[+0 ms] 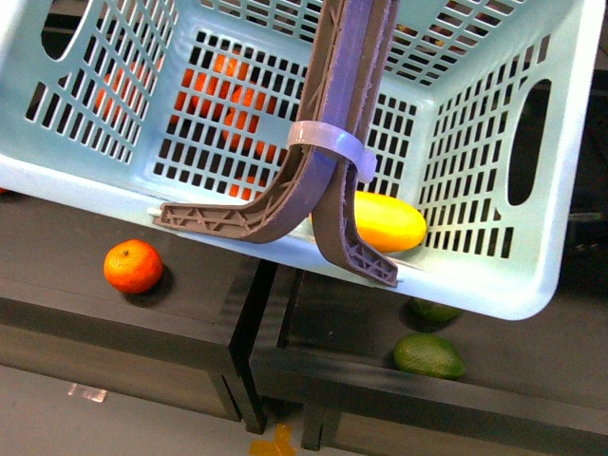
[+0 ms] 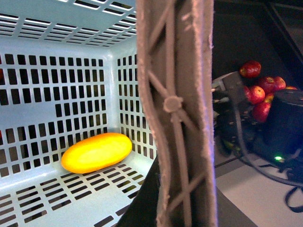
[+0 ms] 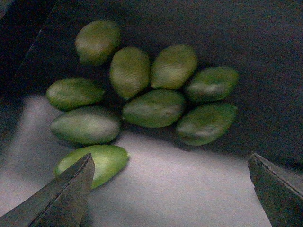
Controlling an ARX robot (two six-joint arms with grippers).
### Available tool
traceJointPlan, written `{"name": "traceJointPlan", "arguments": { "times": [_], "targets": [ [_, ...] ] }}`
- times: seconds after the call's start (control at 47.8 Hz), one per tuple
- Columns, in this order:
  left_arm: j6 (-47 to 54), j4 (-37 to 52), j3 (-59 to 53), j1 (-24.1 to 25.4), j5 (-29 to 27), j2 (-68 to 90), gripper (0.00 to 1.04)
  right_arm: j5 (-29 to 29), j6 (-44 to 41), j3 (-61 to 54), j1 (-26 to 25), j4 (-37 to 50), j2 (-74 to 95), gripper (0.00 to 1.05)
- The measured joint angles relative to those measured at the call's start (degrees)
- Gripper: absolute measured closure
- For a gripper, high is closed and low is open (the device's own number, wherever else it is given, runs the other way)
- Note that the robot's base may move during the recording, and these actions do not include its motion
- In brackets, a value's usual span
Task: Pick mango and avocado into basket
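The light teal basket (image 1: 475, 285) hangs tilted above the dark tables, filling most of the front view. Its two brown handles (image 1: 347, 123), tied with a whitish zip tie (image 1: 328, 142), run up out of frame. My left gripper is shut on the handles (image 2: 175, 113); its dark fingertips show on both sides of them. The yellow mango (image 1: 385, 220) lies in the basket's low corner, seen too as the mango (image 2: 97, 152) in the left wrist view. An avocado (image 1: 429, 354) lies on the table below the basket. My right gripper (image 3: 170, 163) is open above several avocados (image 3: 154, 108), holding nothing.
An orange (image 1: 133, 266) sits on the left dark table (image 1: 57, 275). More oranges (image 1: 228, 95) show through the basket's slots. Red fruits (image 2: 258, 90) and a black device with cables (image 2: 284, 127) lie beyond the handles. A gap (image 1: 261, 323) separates the two tables.
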Motion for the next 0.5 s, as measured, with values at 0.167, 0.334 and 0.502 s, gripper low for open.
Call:
{"name": "traceJointPlan", "arguments": {
  "times": [0.167,0.334,0.502],
  "targets": [
    [0.09,0.0,0.0,-0.22,0.09,0.0,0.98,-2.62,-2.03,4.81,4.66,1.64,10.86,0.08],
    [0.15,0.0,0.0,0.0,-1.05,0.0,0.98,-5.92,-3.96,9.51,7.52,1.57,18.97,0.08],
    [0.04,0.0,0.0,0.13,-0.76,0.0,0.98,-10.27,-6.67,14.4,8.76,0.44,24.17,0.08]
  ]
}}
